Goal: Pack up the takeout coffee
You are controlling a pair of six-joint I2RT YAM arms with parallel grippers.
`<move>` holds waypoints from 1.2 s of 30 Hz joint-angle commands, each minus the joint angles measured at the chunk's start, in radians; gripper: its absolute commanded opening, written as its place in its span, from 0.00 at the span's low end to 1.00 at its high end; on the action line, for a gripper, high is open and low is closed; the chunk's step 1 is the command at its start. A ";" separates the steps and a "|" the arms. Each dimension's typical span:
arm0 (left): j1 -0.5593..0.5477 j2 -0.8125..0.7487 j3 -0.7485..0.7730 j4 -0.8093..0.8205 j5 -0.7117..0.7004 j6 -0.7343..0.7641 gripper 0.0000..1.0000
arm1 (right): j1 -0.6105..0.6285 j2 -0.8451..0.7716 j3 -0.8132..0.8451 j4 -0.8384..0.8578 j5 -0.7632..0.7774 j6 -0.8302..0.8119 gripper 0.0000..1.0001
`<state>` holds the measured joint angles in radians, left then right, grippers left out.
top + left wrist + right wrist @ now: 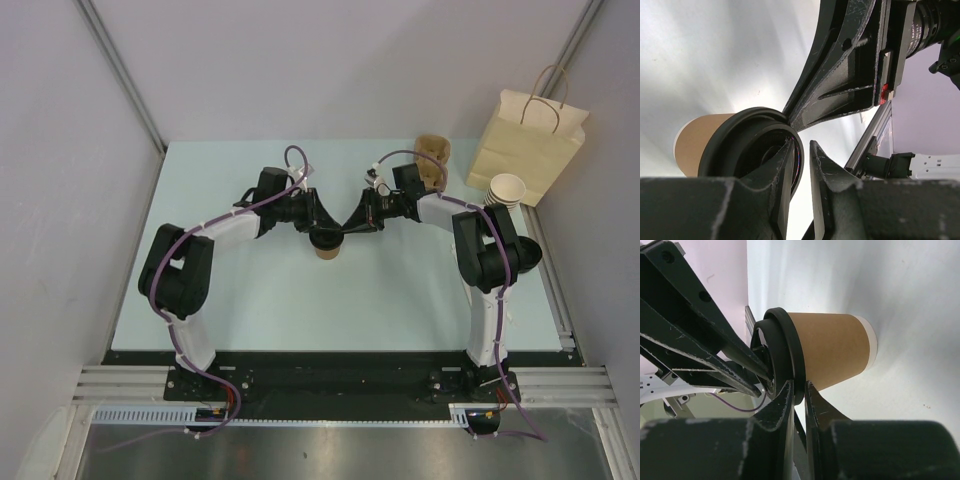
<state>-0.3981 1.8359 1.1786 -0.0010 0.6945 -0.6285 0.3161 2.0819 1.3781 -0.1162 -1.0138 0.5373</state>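
The takeout coffee cup (327,249), brown kraft paper with a black lid (326,239), stands upright at the table's middle. My left gripper (316,226) reaches it from the left and my right gripper (346,228) from the right. In the left wrist view the jaws (801,143) are nearly together astride the lid's rim (747,117), with the cup wall (695,142) behind. In the right wrist view the gripper (799,386) pinches the lid's rim (790,347) at the top of the cup (832,347).
A tan paper bag with twisted handles (527,145) stands at the back right. A stack of white-inside cups (506,190) sits beside it. A brown cardboard cup carrier lies behind the right arm. Grey walls close in both sides.
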 commanded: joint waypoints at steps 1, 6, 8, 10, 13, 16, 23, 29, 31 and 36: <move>0.019 0.052 -0.010 -0.076 -0.056 0.041 0.26 | 0.015 0.061 -0.027 -0.108 0.110 -0.111 0.09; 0.024 0.042 -0.013 -0.067 -0.040 0.047 0.25 | 0.026 0.064 -0.030 -0.096 0.113 -0.102 0.09; 0.024 0.028 -0.014 -0.044 -0.023 0.044 0.27 | 0.032 0.047 -0.030 -0.070 0.095 -0.079 0.09; 0.021 0.003 -0.014 -0.002 0.016 0.032 0.31 | 0.035 0.020 -0.030 -0.060 0.080 -0.073 0.10; 0.010 -0.036 -0.004 0.064 0.053 0.007 0.37 | 0.037 -0.008 -0.030 -0.056 0.072 -0.066 0.13; 0.004 -0.082 0.022 0.081 0.060 -0.011 0.42 | 0.037 -0.025 -0.030 -0.057 0.067 -0.062 0.18; 0.011 -0.216 0.113 -0.171 -0.053 0.134 0.48 | 0.037 -0.057 -0.030 -0.040 0.053 -0.045 0.27; 0.016 -0.312 0.119 -0.459 -0.238 0.407 0.51 | 0.032 -0.100 -0.030 -0.020 0.041 -0.008 0.32; 0.009 -0.322 0.121 -0.535 -0.292 0.437 0.53 | 0.031 -0.112 -0.028 -0.017 0.037 0.000 0.33; -0.011 -0.311 0.125 -0.622 -0.430 0.392 0.59 | 0.028 -0.140 -0.031 -0.056 0.035 -0.016 0.35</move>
<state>-0.3916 1.5204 1.2778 -0.4728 0.4320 -0.2604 0.3431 2.0129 1.3460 -0.1520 -0.9794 0.5270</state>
